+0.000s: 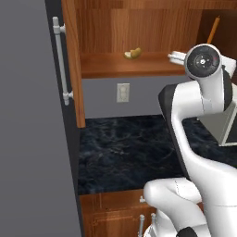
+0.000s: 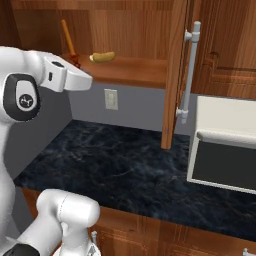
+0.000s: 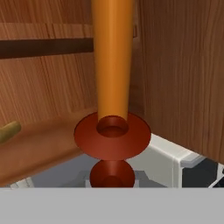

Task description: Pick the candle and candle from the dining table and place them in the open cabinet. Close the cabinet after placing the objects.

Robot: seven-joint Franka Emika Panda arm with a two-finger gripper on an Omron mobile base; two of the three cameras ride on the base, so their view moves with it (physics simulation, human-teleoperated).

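The orange taper candle [image 3: 111, 61] stands close in front of the hand camera, its dark red holder base [image 3: 112, 135] flaring just above the hand. The gripper's jaws are drawn together, and judging by how the holder's stem [image 3: 112, 173] drops straight into the hand, they are clamped on it, though the fingertips themselves are hidden.

In the base views the taper [image 2: 67, 35] is held up in front of the open cabinet [image 1: 139, 65]. Its base is not on the shelf board yet.

So the first candle is still being carried towards its place. The short cream candle is not in these pictures; by that, fetching it from the dining table and closing the doors are likely left to do.

A yellow fruit [image 1: 133, 53] lies on the cabinet's shelf, with free shelf beside it. The side wall [image 3: 183, 74] shows beyond the candle on the right, and an upper shelf edge [image 3: 43, 47] crosses behind it, so there will be little room inside to tilt the tall taper. The open door [image 2: 175, 75] with its long steel handle [image 2: 190, 70] juts out over the dark stone counter [image 2: 120, 165], and a white appliance [image 2: 225, 145] sits to the right; the arm should withdraw clear of both.
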